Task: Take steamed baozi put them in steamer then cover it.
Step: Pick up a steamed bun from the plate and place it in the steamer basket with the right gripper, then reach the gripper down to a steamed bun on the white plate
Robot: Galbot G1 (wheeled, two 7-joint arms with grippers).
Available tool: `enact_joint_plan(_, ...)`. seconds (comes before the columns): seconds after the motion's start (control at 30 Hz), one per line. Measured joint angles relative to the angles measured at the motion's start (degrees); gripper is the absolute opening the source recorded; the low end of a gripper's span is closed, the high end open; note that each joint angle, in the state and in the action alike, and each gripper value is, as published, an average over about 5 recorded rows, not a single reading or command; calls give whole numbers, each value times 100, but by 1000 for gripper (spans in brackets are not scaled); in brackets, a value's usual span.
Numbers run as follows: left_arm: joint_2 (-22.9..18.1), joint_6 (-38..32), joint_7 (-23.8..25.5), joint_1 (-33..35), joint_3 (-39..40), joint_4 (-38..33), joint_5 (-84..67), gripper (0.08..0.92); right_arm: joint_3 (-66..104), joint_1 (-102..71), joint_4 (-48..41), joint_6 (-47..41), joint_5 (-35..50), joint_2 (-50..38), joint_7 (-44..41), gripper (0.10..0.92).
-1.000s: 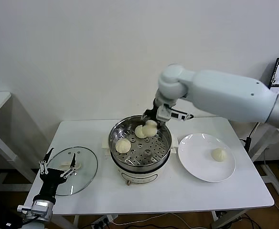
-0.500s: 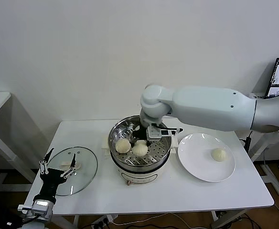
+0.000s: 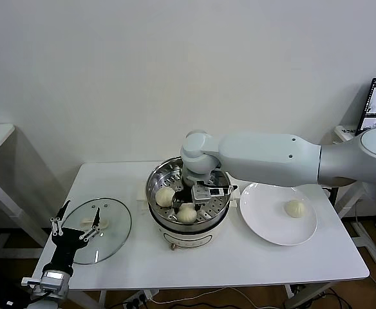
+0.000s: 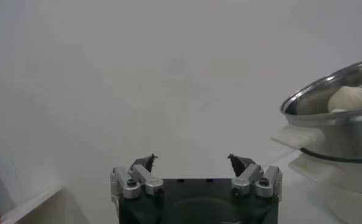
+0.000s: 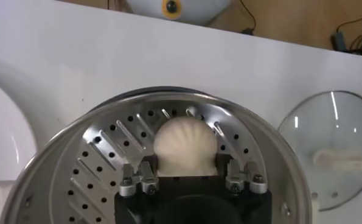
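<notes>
Right pincer (image 5: pixel 185 159): reaches down inside the steamer (image 3: pixel 221 201); its fingers flank one baozi (image 5: pixel 185 144) sitting on the perforated tray (image 5: pixel 101 158); fingertips are hidden behind the bun, so contact cannot be judged; jaws narrow, about the bun's width
Right arm (image 3: pixel 265 158): crosses above the steamer's far side in the head view and hides part of the tray and rim
Baozi in steamer: two show in the head view, one near the left wall (image 3: pixel 165 196), one at the front (image 3: pixel 187 214) under the pincer; any further bun beneath the arm cannot be made out
Baozi on plate: one bun (image 3: pixel 295 208) lies on the white plate (image 3: pixel 265 222), right of the steamer
Steamer: stands mid-bench, uncovered; the left wrist view cuts it off, showing only rim, a handle and a bun top
Glass lid (image 3: pixel 114 235): flat on the bench (image 3: pixel 239 264), left of the steamer
Left pincer (image 3: pixel 76 228): parked at the bench's front-left corner, over the lid's edge, jaws wide, holding nothing
</notes>
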Motion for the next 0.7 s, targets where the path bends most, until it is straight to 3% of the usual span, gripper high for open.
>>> enact_joint_plan(0.23,-13,-1,1,3,3,-14,3,823,96,1,-51,17,56,-44,-70,814)
enact_joint_plan(0.7,-9,24,-27,30,106,-115,42,823,331,849,-144,-223,1166,-1155,-628,823)
